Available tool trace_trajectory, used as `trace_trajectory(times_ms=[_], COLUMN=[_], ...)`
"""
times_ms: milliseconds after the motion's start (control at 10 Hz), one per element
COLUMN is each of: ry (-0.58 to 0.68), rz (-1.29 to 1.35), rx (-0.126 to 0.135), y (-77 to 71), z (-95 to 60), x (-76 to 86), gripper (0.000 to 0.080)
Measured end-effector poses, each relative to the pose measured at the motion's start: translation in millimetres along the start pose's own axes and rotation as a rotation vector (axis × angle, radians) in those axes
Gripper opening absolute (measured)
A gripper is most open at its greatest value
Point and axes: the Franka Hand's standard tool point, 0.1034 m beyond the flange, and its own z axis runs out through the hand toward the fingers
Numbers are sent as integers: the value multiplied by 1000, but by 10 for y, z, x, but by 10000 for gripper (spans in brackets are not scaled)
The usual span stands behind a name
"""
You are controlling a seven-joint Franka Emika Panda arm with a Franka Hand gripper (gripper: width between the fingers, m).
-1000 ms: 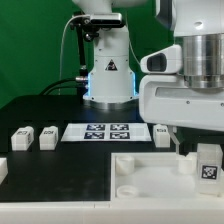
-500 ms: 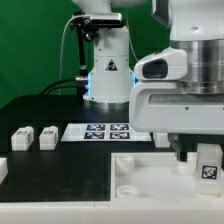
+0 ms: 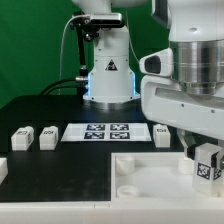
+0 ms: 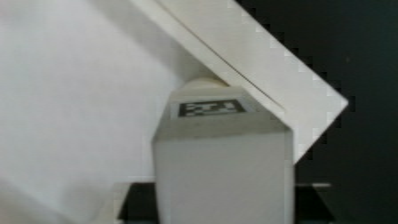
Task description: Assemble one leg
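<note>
Status: 1 leg [image 3: 207, 164] is standing at the exterior view's right, directly under the gripper [image 3: 203, 158] and in the near-right corner of the white panel [image 3: 140, 175]. A dark finger shows on each side of the leg. The wrist view shows the leg [image 4: 217, 150] centered in the frame with the panel edge [image 4: 249, 60] behind it, and the jaws are clamped on it.

Progress, as a judgement: leg fetched and brought to the panel corner; it is seated there and being screwed in.

Orientation: the leg's long axis runs roughly vertical in the exterior view, tag face toward that camera. Which end is lowest cannot be made out.

2 more legs [image 3: 20, 138] [image 3: 47, 136] lie well apart on the exterior view's left, another [image 3: 160, 131] beside the marker board [image 3: 105, 131].
</note>
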Motion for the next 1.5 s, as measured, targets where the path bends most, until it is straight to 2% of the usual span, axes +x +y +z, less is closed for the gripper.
trace_trajectory(times_ms=[100,300,500,700,800,900,1000,1100,1400,1500], ry=[1,29,52,50,52,53,55,57,58,64], rz=[229,743,805,726,684,484,237,183,-134,-295], rx=[-12,-9,-2,-4,-6,-13,-8,-10,-21,-15], y=[-1,-12,5,7,7,8,-10,-8,-1,-25], z=[-15,-16,-11,-7,-3,15,42,44,43,32], x=[-18,-47,-59,-57,-60,-68,-56,-52,-33,-22], gripper=[293,293,294,304,481,592,592,639,647,649])
